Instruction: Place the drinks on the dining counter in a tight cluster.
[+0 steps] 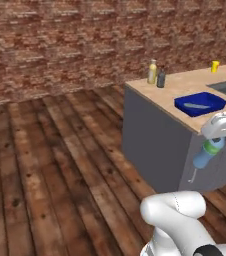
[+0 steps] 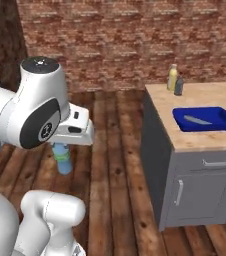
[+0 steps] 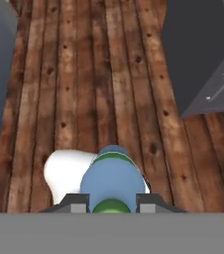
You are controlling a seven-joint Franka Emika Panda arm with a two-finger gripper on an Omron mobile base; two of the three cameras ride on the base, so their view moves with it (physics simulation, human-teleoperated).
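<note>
Transport step, by the look of it: the hand [image 3: 112, 202] is clamped on the slim blue bottle [image 2: 62, 158], its 2 fingertips [image 3: 74, 203] pressed to either side of the bottle near the neck, so the bottle hangs below the hand over the wood plank floor [image 1: 60, 165], well clear of any surface. In the left base view the same bottle [image 1: 207, 152] hangs in front of the grey base of the dining surface [image 1: 185, 85], below the level of its light-wood top. On that top, near the far corner, stand the stout yellow bottle [image 1: 152, 72] and the dark grey-brown bottle [image 1: 161, 78], just beside each other, possibly touching; that pair looks like the cluster to be joined. A blue tray [image 1: 200, 103] with a pale knife-like utensil in it lies on the same surface nearer the robot, between the hand and the 2 bottles. 2 small yellow cups [image 1: 215, 66] sit further along toward the sink. Judgement: 2 of 3 drinks are in place, the 3rd is in carry. Next move calls for raising the bottle above the surface edge, passing over or around the tray without clipping its rim, and setting it upright right beside the pair without knocking either over. Labels: a green band circles the blue bottle; no writing or brand can be read on any bottle.
</note>
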